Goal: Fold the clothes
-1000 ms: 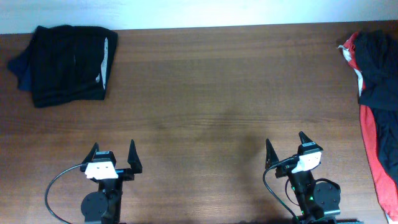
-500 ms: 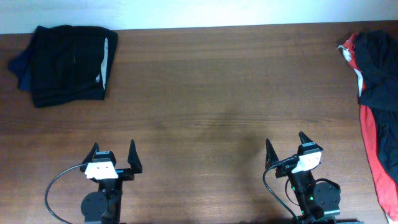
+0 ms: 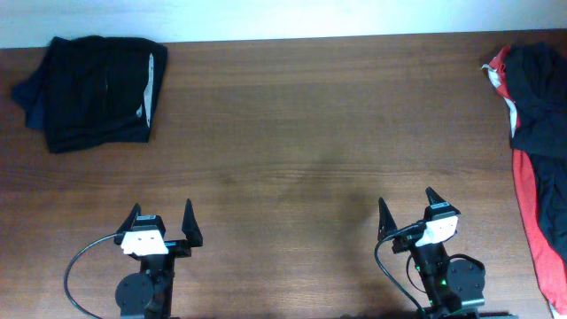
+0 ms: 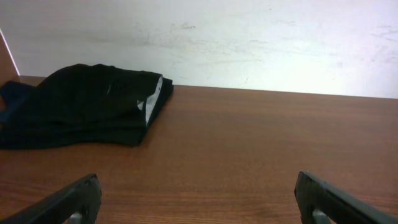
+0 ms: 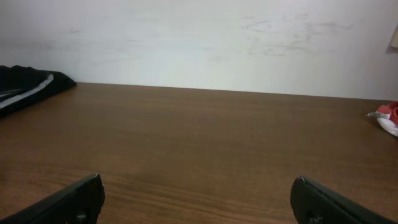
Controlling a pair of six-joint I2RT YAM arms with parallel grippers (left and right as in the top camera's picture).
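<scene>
brown wooden table (image 3: 301,133) against a white wall (image 4: 249,43). folded black garment (image 3: 93,89) at far left corner, red-and-black garment (image 3: 536,133) heaped along right edge. left gripper (image 3: 162,213) and right gripper (image 3: 407,202) spread wide, holding nothing, near front edge.

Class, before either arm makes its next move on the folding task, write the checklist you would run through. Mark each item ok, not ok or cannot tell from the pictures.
1. Left gripper open and empty: ok.
2. Right gripper open and empty: ok.
3. Black garment at the far left corner folded: ok, it lies as a compact stack.
4. Red and black garment at the right edge laid flat for folding: not ok, it is bunched.
5. Full extent of that garment in view: cannot tell, the overhead frame cuts it off.
6. Table free of obstacles between the grippers and the garments: ok.
</scene>
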